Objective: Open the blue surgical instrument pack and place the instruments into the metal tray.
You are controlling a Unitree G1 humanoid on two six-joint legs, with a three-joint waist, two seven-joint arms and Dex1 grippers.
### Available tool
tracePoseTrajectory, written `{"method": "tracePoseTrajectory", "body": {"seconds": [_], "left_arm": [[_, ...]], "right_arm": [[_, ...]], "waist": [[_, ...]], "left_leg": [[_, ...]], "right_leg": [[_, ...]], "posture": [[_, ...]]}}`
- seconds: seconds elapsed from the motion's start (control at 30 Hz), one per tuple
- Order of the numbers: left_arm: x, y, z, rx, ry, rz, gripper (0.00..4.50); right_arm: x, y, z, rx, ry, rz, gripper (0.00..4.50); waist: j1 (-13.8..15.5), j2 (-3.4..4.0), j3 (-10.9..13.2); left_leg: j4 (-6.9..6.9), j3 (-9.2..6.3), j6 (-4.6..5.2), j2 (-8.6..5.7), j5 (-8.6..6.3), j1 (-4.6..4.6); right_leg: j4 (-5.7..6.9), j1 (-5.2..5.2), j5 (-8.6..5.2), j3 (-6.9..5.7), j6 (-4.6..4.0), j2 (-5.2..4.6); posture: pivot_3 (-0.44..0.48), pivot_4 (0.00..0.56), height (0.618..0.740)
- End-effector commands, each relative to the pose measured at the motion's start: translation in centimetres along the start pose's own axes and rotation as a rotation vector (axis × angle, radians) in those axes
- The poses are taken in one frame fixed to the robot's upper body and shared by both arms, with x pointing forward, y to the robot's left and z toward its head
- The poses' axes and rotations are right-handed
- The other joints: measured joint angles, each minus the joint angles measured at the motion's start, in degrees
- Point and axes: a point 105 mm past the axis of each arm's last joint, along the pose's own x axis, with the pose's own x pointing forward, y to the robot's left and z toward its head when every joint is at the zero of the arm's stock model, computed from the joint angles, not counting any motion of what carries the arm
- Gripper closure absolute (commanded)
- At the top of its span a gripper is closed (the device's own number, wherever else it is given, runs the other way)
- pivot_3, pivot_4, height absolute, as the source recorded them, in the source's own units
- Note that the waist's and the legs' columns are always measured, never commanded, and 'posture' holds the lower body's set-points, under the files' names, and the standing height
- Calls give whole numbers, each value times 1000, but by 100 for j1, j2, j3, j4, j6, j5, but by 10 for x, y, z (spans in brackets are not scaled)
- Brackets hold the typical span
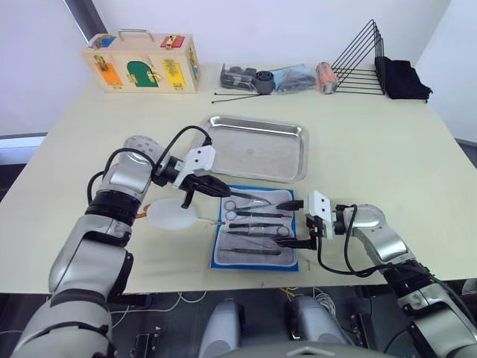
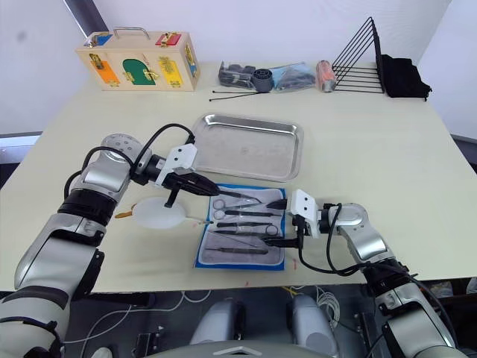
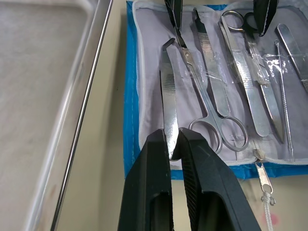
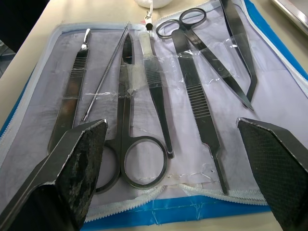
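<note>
blue surgical instrument pack [image 1: 256, 228] lies open on your desk [image 1: 387, 149], near of the metal tray [image 1: 257, 147] | left gripper [image 3: 174, 144] jaws pinch a forceps [image 3: 168, 108] | right gripper [image 4: 178, 139] jaws wide over the instruments [image 4: 159, 86]

A pale cream desk [image 1: 387, 149] carries several things. The metal tray [image 1: 257, 147] sits near the middle. Just in front of it lies the opened blue surgical instrument pack [image 1: 256, 228], beside a white egg-shaped plush toy [image 1: 170, 216]. Along the far edge stand a wooden latch box [image 1: 141, 63], dark bagged parts [image 1: 276, 77], black cable ties [image 1: 232, 97], a black wire rack [image 1: 359, 60] and a black cloth [image 1: 403, 78].
</note>
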Motion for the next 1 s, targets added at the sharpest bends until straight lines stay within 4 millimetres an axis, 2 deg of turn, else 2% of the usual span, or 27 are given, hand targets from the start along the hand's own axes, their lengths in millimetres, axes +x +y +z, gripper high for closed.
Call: {"method": "tracePoseTrajectory", "body": {"seconds": [0.03, 0.43, 0.77, 1.0], "left_arm": [[-20, 4, 23, 61, -33, 24, 4435], [-37, -2, 15, 20, 12, 50, 4435], [-64, -8, 3, -28, 52, 105, 4435], [-75, -15, 4, -56, 40, 118, 4435]], "right_arm": [[-4, 24, -65, 181, 234, 30, 0], [-3, 26, -65, 182, 230, 34, 0], [-5, 28, -67, 189, 232, 34, 0], [-3, 28, -66, 188, 230, 36, 0]], "waist": [[0, 0, 0], [2, 0, 0], [9, -9, -8], [20, -20, -15]], "left_leg": [[0, 1, 0, 0, 0, 0], [0, 1, 0, 1, 0, 2], [-1, 2, 0, 1, 0, 3], [-4, 1, 0, 2, 0, 11]], "right_leg": [[0, 0, 0, 0, 0, 0], [0, 1, -1, 1, 0, 0], [-1, 2, -1, 0, -1, -1], [-3, 9, -4, 0, -4, -1]], "posture": [[0, 150, 740], [0, 150, 740], [0, 150, 740], [0, 150, 740]]}}
